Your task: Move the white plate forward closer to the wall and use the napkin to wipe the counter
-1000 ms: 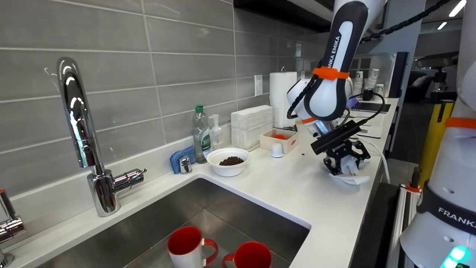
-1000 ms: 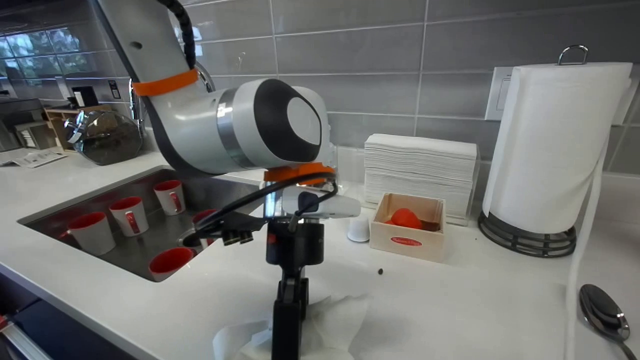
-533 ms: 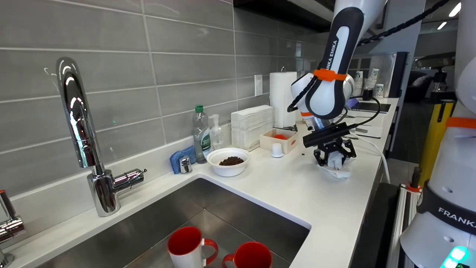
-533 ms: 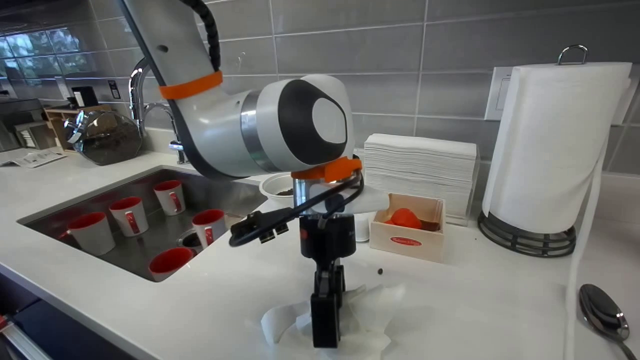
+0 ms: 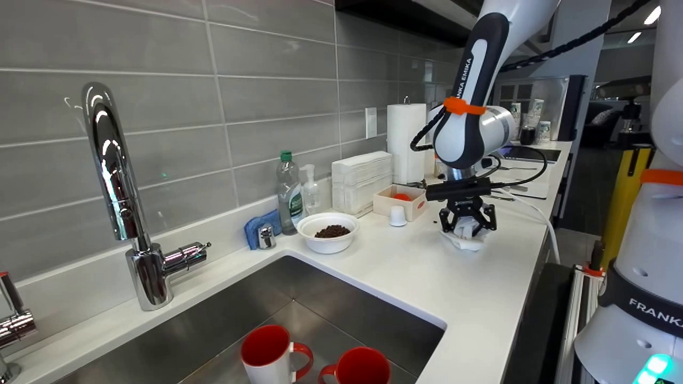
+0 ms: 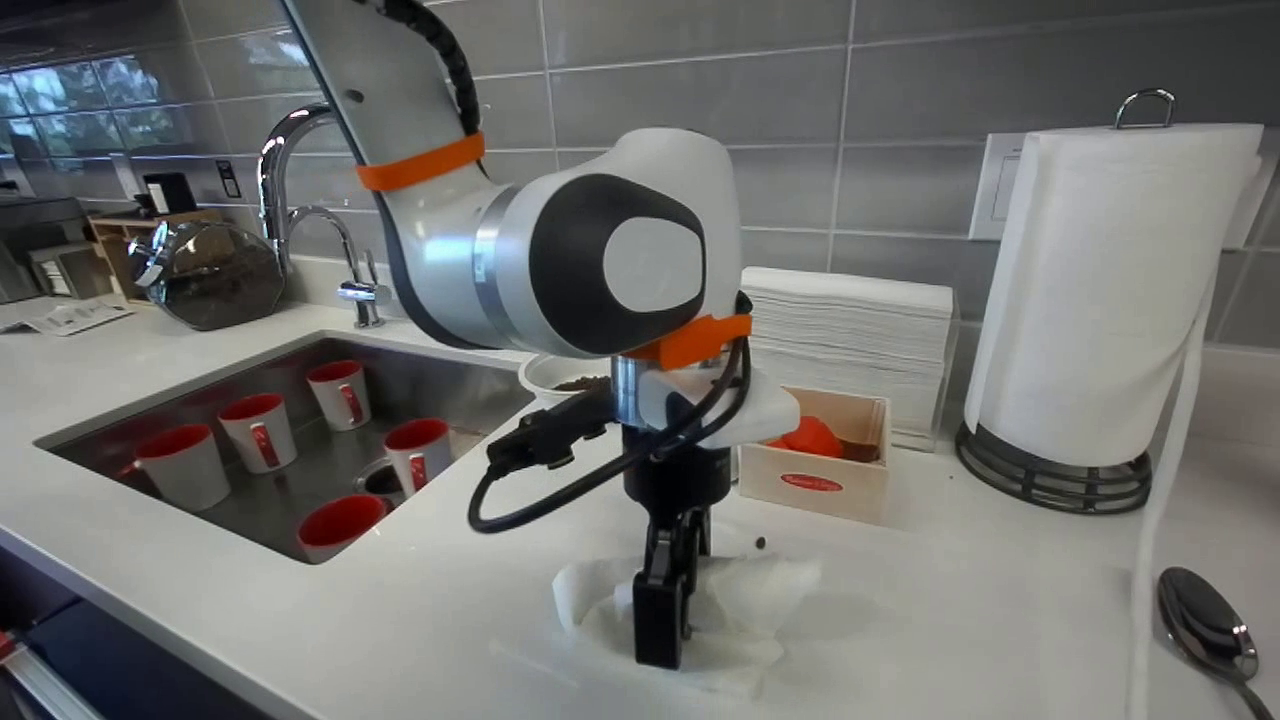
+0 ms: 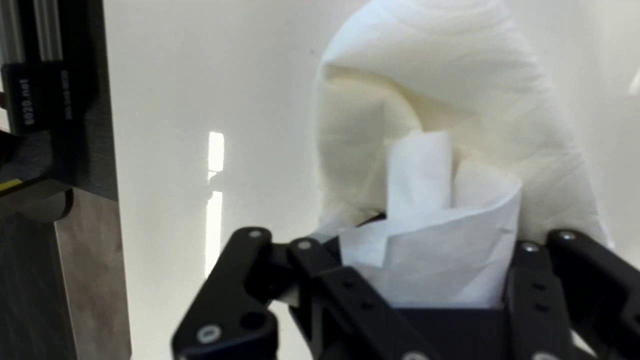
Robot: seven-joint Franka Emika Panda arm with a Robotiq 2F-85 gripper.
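Hand [image 5: 468, 226] shifted nearer wall [image 5: 277, 96], napkin [image 7: 460, 130] pinched within, splayed beneath

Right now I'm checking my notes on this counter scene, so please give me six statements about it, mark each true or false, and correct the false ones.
1. The gripper has the crumpled white napkin bunched in its grasp. True.
2. The bowl is empty. False: the white bowl holds dark brown pieces.
3. A small dark speck lies on the counter. True.
4. The mugs stand on the counter. False: the red-and-white mugs are in the stainless-steel sink.
5. A green-capped bottle stands upright near the tiled wall. True.
6. The roll of paper towels lies on its side. False: the paper-towel roll stands upright.
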